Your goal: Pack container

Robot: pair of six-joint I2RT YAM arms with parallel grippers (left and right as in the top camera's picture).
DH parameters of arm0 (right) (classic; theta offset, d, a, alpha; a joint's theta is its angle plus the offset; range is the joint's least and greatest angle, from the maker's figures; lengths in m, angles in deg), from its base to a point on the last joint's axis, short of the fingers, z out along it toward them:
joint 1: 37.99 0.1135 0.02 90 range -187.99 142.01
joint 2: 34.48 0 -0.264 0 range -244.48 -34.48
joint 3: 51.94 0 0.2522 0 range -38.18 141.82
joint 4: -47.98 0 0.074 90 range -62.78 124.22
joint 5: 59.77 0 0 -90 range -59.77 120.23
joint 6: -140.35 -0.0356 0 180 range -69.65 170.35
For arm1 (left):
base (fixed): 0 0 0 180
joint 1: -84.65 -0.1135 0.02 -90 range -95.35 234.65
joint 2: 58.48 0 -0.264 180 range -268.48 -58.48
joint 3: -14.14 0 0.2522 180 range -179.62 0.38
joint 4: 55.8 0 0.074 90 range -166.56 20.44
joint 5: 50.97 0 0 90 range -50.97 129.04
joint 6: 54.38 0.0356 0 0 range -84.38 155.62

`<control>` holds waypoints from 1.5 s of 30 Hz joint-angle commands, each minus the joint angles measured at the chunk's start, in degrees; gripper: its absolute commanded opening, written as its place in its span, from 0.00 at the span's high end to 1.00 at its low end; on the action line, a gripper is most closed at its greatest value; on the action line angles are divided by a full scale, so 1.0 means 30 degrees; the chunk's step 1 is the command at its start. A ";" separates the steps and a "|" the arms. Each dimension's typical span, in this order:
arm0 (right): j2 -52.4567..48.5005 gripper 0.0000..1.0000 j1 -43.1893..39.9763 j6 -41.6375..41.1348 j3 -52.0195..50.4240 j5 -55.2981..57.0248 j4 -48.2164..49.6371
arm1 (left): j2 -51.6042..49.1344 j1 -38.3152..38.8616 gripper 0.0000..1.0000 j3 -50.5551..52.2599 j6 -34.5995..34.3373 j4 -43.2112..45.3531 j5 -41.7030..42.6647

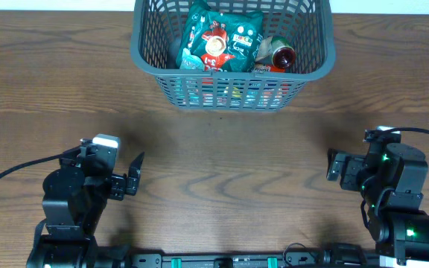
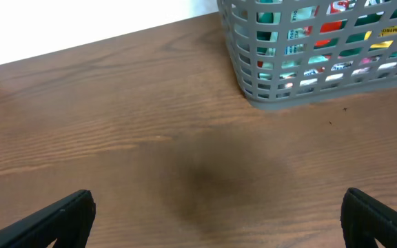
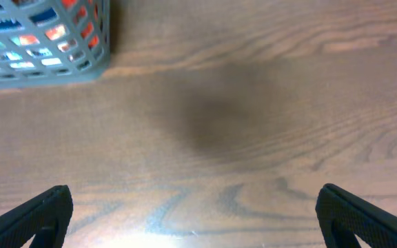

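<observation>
The brown wooden table (image 1: 222,164) takes up nearly everything I can see. The container (image 1: 162,71), a grey lattice basket, sits at the far edge, about midway between the two arms and well apart from both. The left end effector (image 2: 219,224) hangs low over bare wood near my side, its fingers spread wide with nothing between them. The right end effector (image 3: 195,217) is the same on the other side, gaping open and holding nothing. Inside the container lies a teal snack bag (image 1: 222,41), and just beside it on the right a small red-topped round thing (image 1: 282,54) I cannot identify.
</observation>
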 commanded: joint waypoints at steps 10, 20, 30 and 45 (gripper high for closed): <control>0.0066 0.01 0.0168 -0.0255 -0.0189 0.0051 -0.1253 | 0.0124 -0.0029 0.01 0.0066 -0.0117 -0.0029 0.0131; 0.1370 0.01 0.0328 -0.0051 -0.0189 0.1064 -0.1304 | 0.0124 -0.0029 0.01 0.0066 -0.0117 -0.0036 0.0131; 1.0797 0.01 0.2878 -0.0182 -0.4182 -0.0809 0.1705 | 0.0124 -0.0029 0.01 0.0073 -0.0117 -0.0029 0.0131; 1.3165 0.01 0.4473 0.1763 -1.5300 0.2091 1.8425 | 0.0124 -0.0029 0.01 0.0066 -0.0117 -0.0029 0.0131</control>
